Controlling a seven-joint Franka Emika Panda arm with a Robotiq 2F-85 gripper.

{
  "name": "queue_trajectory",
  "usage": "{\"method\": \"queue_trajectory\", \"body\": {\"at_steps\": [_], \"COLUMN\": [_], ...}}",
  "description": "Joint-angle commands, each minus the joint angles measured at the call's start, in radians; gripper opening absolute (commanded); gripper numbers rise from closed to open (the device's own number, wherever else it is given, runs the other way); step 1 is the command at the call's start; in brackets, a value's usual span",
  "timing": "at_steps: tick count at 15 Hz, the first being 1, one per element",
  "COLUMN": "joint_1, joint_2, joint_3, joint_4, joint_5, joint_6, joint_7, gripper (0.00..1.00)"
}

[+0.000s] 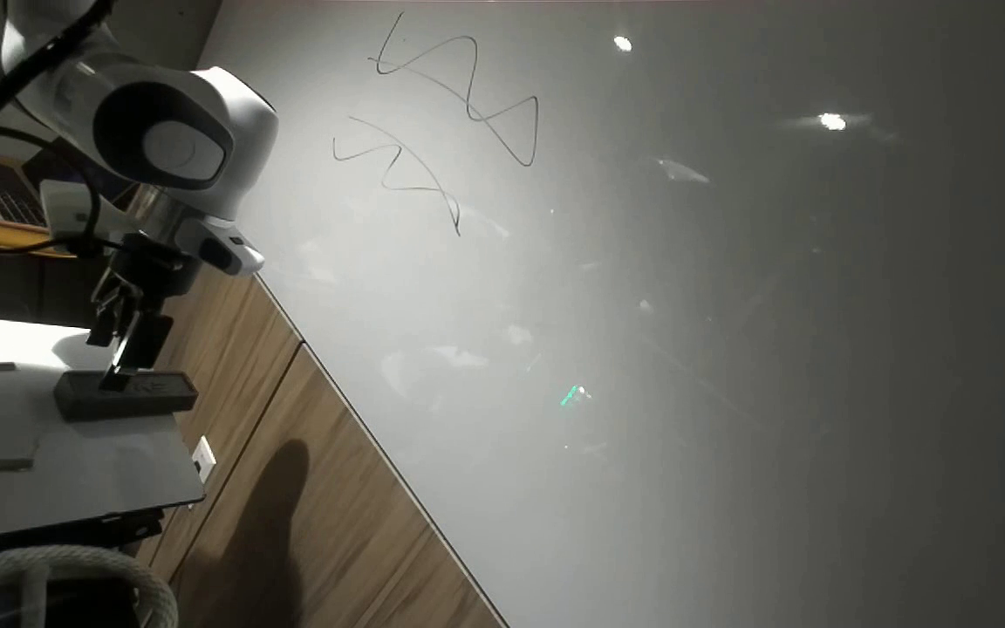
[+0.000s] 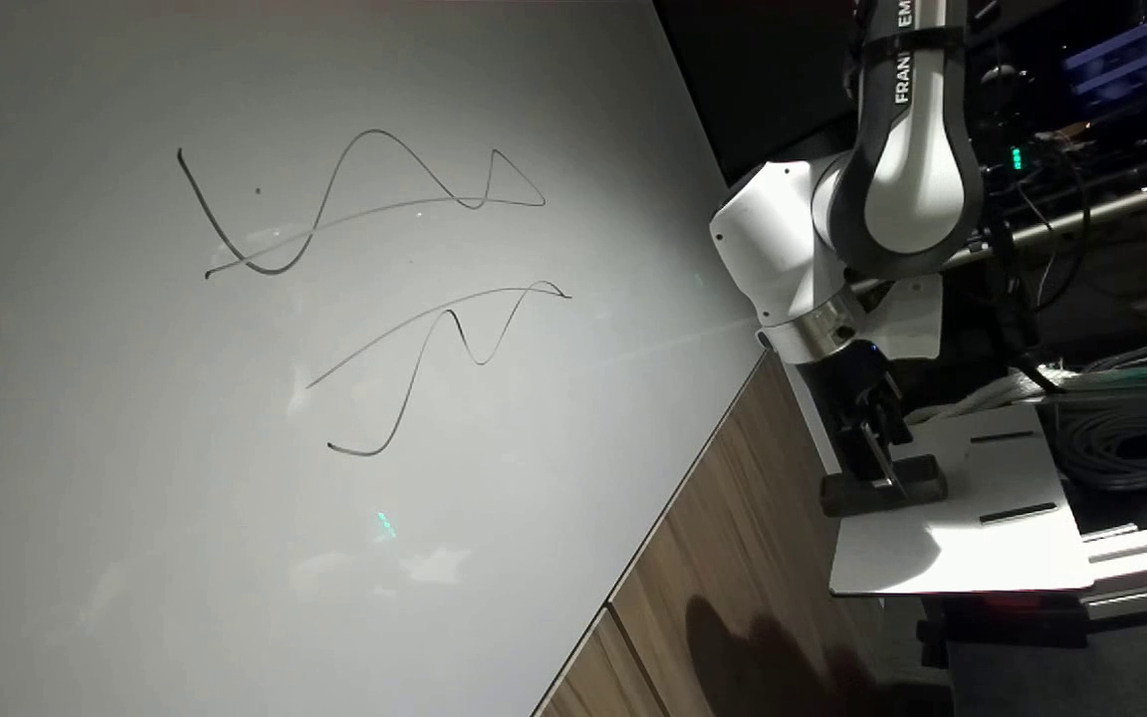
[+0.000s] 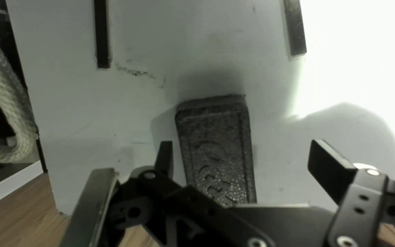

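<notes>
Dark grey, the oblong block (image 3: 215, 140) lies flat on the pale counter (image 3: 81, 103), near the middle of the frame in the wrist view. It looks light, fairly stiff, neither fragile nor slippery; its parallel long sides seem the best hold, across the narrow width. The pincer (image 3: 242, 159) is spread wide and grips nothing, its two sides apart with the block between them. Marks in the block's top are too indistinct to read. Parts of a name, "FRAN" and "EM", run along the arm (image 2: 917, 199) at the upper right of the frame in an exterior view; scrawls (image 2: 313, 231) on the whiteboard (image 2: 165, 428) form no legible words.
</notes>
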Motion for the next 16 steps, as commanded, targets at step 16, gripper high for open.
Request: {"method": "queue_trajectory", "body": {"at_steps": [16], "joint_1": [-0.013], "joint_2": [0.106], "joint_3": [-0.107], "joint_4": [0.003], "joint_5": [-0.069], "joint_6": [0.116], "joint_7": [-0.085], "gripper": [1.0]}}
